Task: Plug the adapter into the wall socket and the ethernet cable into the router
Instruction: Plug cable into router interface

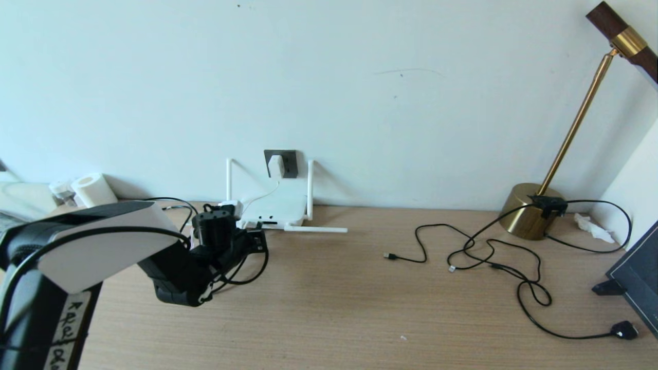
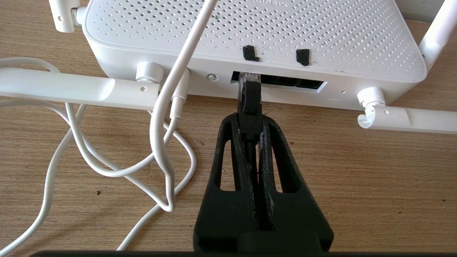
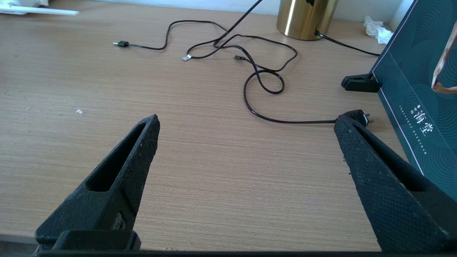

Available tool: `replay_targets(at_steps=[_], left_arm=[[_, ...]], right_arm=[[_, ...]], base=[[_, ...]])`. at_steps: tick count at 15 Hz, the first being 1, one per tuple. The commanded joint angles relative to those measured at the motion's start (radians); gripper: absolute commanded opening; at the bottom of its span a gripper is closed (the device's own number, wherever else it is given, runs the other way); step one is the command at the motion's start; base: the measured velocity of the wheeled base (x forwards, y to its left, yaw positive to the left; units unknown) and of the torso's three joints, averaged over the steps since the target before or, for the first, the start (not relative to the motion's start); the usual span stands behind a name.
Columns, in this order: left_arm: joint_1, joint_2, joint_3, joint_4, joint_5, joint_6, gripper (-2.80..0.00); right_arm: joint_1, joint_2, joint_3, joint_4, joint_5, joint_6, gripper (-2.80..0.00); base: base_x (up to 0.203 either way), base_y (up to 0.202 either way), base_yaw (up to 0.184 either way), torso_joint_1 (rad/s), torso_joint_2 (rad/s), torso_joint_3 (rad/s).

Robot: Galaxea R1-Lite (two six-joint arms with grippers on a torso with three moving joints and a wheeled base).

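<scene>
At the router's [image 2: 250, 39] port, the left end effector [image 2: 251, 123] is clamped tight on the ethernet cable's [image 2: 251, 103] plug.

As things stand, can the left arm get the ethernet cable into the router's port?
Probably yes: the left tool, shut on the ethernet cable, has its clear tip at the router port opening, nothing between.

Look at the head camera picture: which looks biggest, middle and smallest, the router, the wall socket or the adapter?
1. router
2. wall socket
3. adapter, plugged into the socket

The router sits slightly nearer the camera, but the order looks clear.
</scene>
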Motion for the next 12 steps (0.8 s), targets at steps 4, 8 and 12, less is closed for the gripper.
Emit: replay_targets(at_steps=[4, 8, 12], left_arm=[[0.001, 0.003, 0.002, -0.004, 0.0, -0.001, -2.8], [0.001, 0.009, 0.001, -0.004, 0.0, -0.001, -2.8], [0.001, 0.014, 0.0, -0.004, 0.0, -0.001, -2.8]], right_arm=[[0.0, 0.002, 0.0, 0.0, 0.001, -0.001, 0.0], [0.0, 0.002, 0.0, 0.0, 0.001, -0.001, 0.0], [0.0, 0.002, 0.0, 0.0, 0.001, -0.001, 0.0]], base=[[0.0, 0.0, 0.0, 0.0, 0.0, 0.0], [0.0, 0.0, 0.0, 0.0, 0.0, 0.0], [0.0, 0.0, 0.0, 0.0, 0.0, 0.0]])
